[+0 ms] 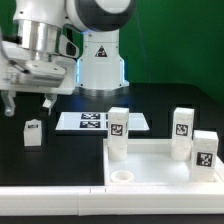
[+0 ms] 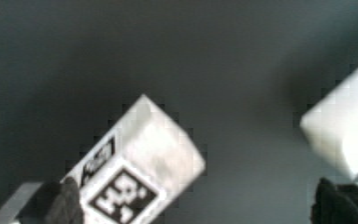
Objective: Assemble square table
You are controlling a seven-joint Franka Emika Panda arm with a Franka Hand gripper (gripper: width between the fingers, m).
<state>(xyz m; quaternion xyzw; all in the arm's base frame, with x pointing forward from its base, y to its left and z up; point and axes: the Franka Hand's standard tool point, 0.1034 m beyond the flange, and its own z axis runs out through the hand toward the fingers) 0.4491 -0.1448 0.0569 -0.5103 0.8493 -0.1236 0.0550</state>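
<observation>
White plastic legs (image 1: 117, 133) are seen standing on the square top (image 1: 160, 165) – one small leg (image 1: 33, 133) lies apart on the dark desk (image 1: 60, 155), under the spread, empty gripper (image 1: 28, 104).

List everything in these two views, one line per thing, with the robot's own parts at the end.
Table top: one, white, square tray with raised walls, at the front on the exterior view's right; one empty corner socket visible at its near corner.
Legs standing in the table top: three, white with black-and-white tags.
Loose leg: one, white with a tag, lying alone on the table at the exterior view's left, below the tool; also seen close in the wrist view.
Marker board: one, flat, white with tags, behind the tray.
Table surface: black.
Backdrop: green.
Robot base: one, white, at the back.
Tool: one, open, holding nothing.
</observation>
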